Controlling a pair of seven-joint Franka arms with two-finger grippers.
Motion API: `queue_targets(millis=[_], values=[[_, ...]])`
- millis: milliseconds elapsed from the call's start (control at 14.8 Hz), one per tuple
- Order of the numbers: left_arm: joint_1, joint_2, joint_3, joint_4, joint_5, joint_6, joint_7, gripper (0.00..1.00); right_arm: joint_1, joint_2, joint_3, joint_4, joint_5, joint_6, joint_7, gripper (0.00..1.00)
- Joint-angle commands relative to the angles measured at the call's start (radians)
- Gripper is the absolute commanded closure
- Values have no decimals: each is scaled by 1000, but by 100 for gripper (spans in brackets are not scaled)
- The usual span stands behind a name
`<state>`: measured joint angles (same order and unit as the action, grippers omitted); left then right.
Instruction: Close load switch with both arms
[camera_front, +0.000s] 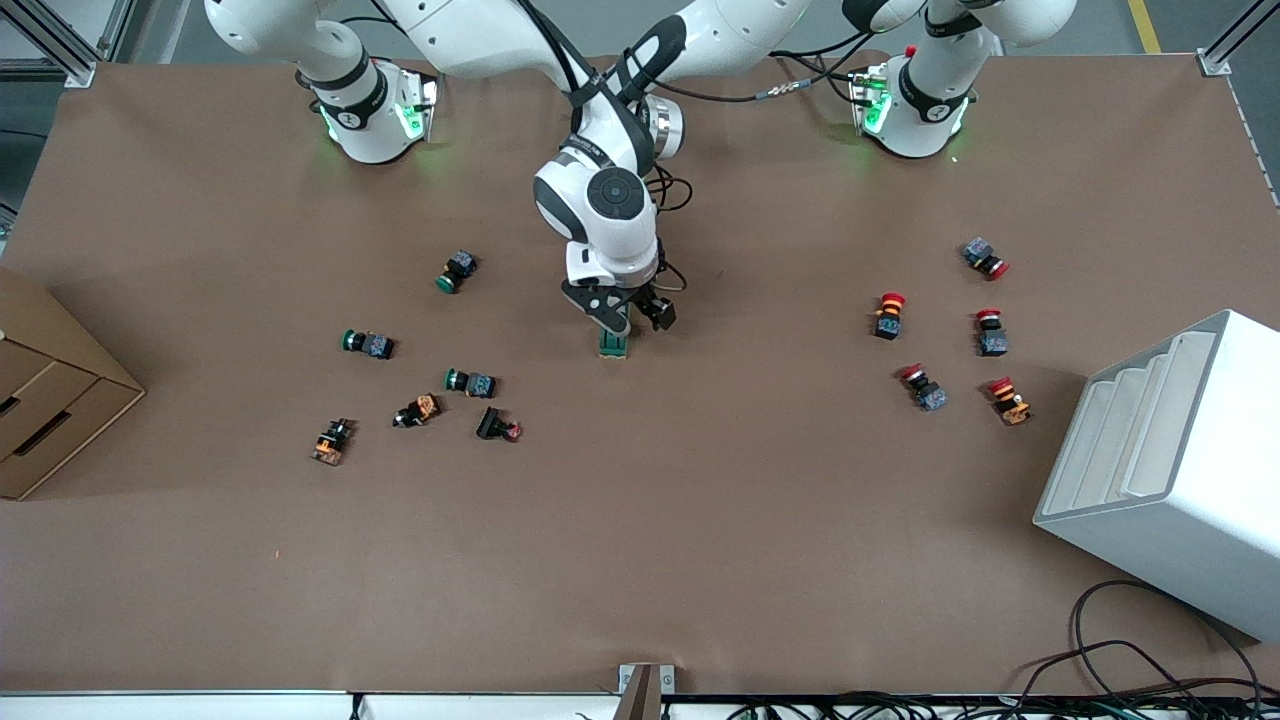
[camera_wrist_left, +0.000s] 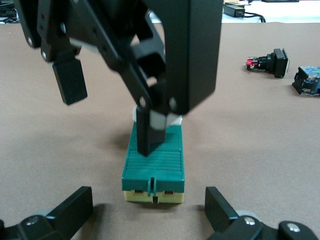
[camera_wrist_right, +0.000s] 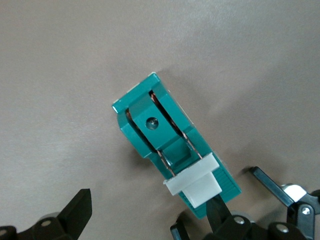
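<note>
The dark-green load switch (camera_front: 613, 345) lies on the brown table near its middle, white handle (camera_wrist_right: 195, 184) at the end farther from the front camera. My right gripper (camera_front: 638, 318) hangs over it, open; one finger (camera_wrist_left: 147, 134) touches the white handle, the other is out to the side. It also shows in the right wrist view (camera_wrist_right: 150, 207). My left gripper (camera_wrist_left: 150, 202) is low on the table, open, with a finger on each side of the switch's (camera_wrist_left: 154, 160) cream end, not touching. In the front view the right hand hides only part of it.
Green-capped and orange push buttons (camera_front: 470, 382) lie toward the right arm's end. Red-capped buttons (camera_front: 889, 314) lie toward the left arm's end. A white stepped rack (camera_front: 1170, 470) and a cardboard box (camera_front: 50, 400) stand at the table's two ends.
</note>
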<state>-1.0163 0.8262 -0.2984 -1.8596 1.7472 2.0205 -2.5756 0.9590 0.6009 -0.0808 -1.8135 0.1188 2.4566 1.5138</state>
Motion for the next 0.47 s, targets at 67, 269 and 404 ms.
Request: queue_targets(millis=[67,269,404], values=[[10,44,8,45,28,24,-23,0,-54,3,-5,37,-14,21,-21,0],[12,44,8,51,28,24,-23,0,-65,5,-5,52,-14,21,-23,0],[12,44,8,51,28,24,-23,0,-71,5,-5,63,-14,19,-23,0]])
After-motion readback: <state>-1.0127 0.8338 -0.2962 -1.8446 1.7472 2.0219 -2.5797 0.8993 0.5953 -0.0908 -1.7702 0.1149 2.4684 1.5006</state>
